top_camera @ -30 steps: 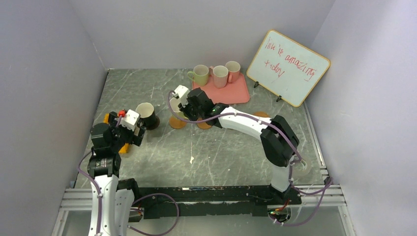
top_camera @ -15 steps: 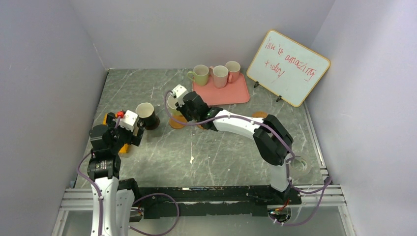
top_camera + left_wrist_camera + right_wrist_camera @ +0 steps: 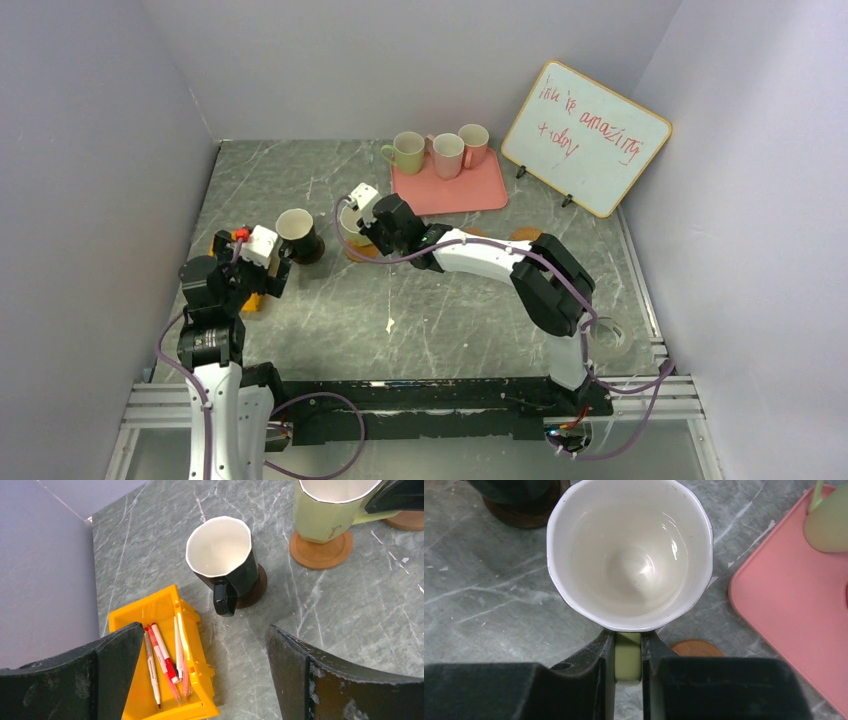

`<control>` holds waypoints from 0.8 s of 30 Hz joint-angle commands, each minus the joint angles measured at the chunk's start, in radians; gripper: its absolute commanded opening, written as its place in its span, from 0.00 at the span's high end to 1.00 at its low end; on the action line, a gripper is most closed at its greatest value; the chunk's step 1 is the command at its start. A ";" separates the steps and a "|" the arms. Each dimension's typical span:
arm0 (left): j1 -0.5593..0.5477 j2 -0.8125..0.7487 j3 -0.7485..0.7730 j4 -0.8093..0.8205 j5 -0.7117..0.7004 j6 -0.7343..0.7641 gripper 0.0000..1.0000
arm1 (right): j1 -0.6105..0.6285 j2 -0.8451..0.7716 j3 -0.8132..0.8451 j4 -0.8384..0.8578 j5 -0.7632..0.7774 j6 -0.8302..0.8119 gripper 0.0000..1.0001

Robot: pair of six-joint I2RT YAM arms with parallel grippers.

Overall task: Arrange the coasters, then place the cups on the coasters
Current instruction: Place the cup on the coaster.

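Note:
My right gripper (image 3: pixel 628 652) is shut on the handle of a pale green cup (image 3: pixel 630 555), which stands upright on an orange coaster (image 3: pixel 320 550). In the top view that cup (image 3: pixel 350 218) is left of the tray. To its left a black cup (image 3: pixel 220 555) sits on the dark brown coaster (image 3: pixel 254 587). My left gripper (image 3: pixel 202 680) hangs open and empty just near of it. Three more orange coasters (image 3: pixel 696 647) (image 3: pixel 525 234) lie bare. One green cup (image 3: pixel 408 152) and two pink cups (image 3: pixel 448 155) (image 3: pixel 473 145) stand on the pink tray (image 3: pixel 460 192).
A yellow bin (image 3: pixel 160 665) holding pens lies under my left gripper, near the left wall. A whiteboard (image 3: pixel 585 138) leans at the back right. A clear tape roll (image 3: pixel 610 335) lies by the right arm's base. Walls close the table on three sides.
My right gripper has lowered the green cup a little, onto the orange coaster. My left gripper has hardly moved and stays open.

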 commanded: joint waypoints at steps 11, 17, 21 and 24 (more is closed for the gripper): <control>0.015 -0.013 -0.009 0.022 0.021 -0.012 0.04 | 0.000 -0.046 0.020 0.126 -0.024 0.019 1.00; 0.018 -0.017 -0.009 0.019 0.030 -0.005 0.04 | -0.001 -0.035 0.018 0.123 -0.025 0.018 1.00; 0.019 -0.022 -0.010 0.014 0.039 -0.001 0.04 | -0.001 -0.035 0.015 0.124 -0.026 0.018 1.00; 0.020 -0.024 -0.010 0.013 0.047 0.003 0.04 | -0.002 -0.030 0.016 0.123 -0.030 0.018 1.00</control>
